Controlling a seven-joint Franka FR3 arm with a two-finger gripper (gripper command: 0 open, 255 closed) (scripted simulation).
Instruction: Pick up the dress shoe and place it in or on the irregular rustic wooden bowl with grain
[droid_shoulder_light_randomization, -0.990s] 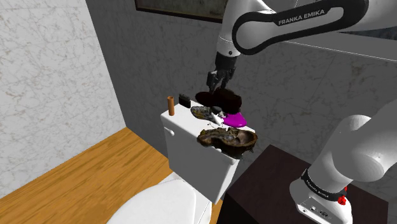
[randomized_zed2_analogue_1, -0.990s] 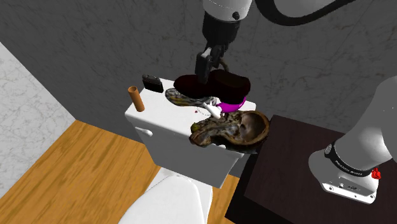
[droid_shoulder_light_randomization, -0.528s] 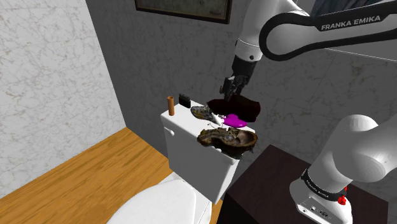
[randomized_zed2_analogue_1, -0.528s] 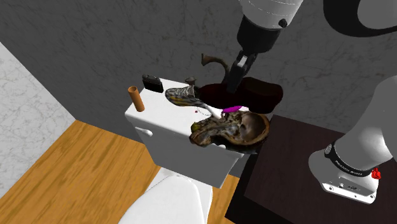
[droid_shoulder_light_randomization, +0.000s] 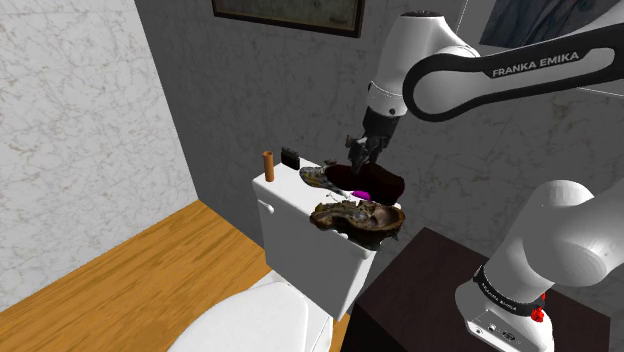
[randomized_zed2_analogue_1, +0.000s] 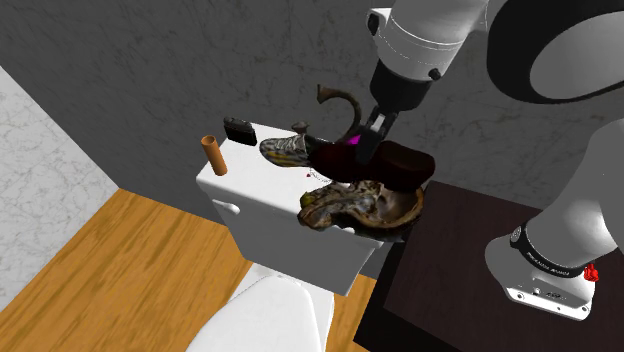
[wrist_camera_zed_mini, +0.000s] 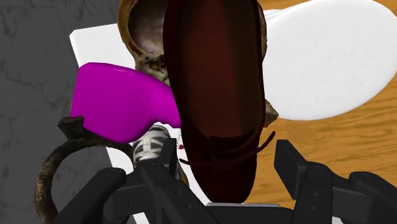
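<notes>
The dark maroon dress shoe (droid_shoulder_light_randomization: 377, 183) (randomized_zed2_analogue_1: 385, 162) (wrist_camera_zed_mini: 219, 89) hangs tilted just above the rough brown wooden bowl (droid_shoulder_light_randomization: 360, 219) (randomized_zed2_analogue_1: 368, 203) (wrist_camera_zed_mini: 141, 38), which sits on the white toilet tank (droid_shoulder_light_randomization: 300, 235) (randomized_zed2_analogue_1: 262, 215). My gripper (droid_shoulder_light_randomization: 360, 150) (randomized_zed2_analogue_1: 372, 127) (wrist_camera_zed_mini: 226, 167) is shut on the shoe's toe end, with one black finger on each side of it. The shoe's heel points out over the bowl. The shoe hides part of the bowl's hollow.
On the tank lid stand a brown cylinder (droid_shoulder_light_randomization: 268, 165) (randomized_zed2_analogue_1: 211, 154), a small black block (droid_shoulder_light_randomization: 291, 157) (randomized_zed2_analogue_1: 239, 128), a patterned sneaker (droid_shoulder_light_randomization: 319, 178) (randomized_zed2_analogue_1: 284, 150) and a magenta object (wrist_camera_zed_mini: 121, 105). A curved brown hook (randomized_zed2_analogue_1: 338, 98) rises behind. My dark stand (droid_shoulder_light_randomization: 420, 290) is beside the toilet.
The arm has carried the shoe from over the back of the tank towards the shoulder view's right, then lowered it closer to the bowl. Nothing else on the tank has moved.
</notes>
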